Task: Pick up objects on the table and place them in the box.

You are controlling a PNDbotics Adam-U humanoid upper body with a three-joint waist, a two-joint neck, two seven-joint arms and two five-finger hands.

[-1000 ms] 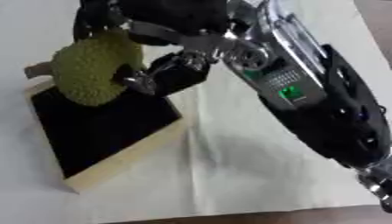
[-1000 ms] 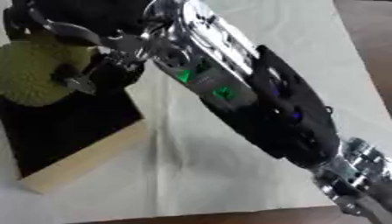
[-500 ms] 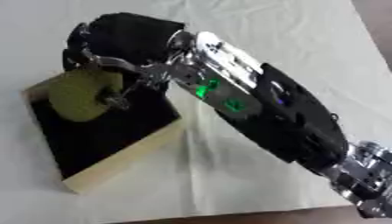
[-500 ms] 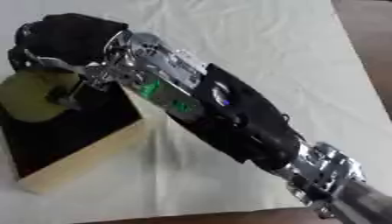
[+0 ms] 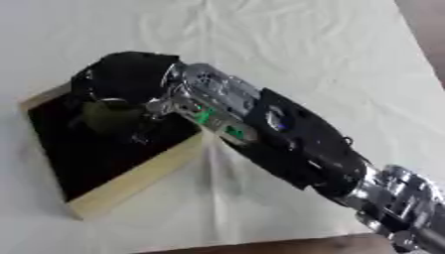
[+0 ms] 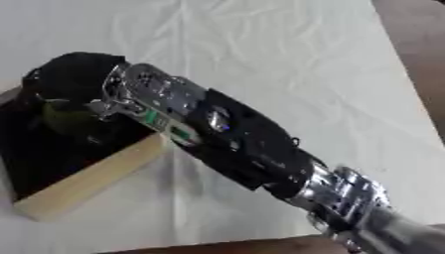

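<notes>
While my right hand (image 5: 128,84) opens to let go of a green bumpy fruit (image 5: 109,118), both sit inside the black-lined wooden box (image 5: 139,178).

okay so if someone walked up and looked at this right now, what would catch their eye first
The big black and silver right arm slanting up from the lower right across the white tablecloth. Its right hand reaches down into the black-lined wooden box at left, over a round greenish object.

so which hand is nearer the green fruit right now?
Right. The right hand is over the box, directly on the green fruit inside it, though the fingers are too dark to read. The left hand shows in neither view.
</notes>
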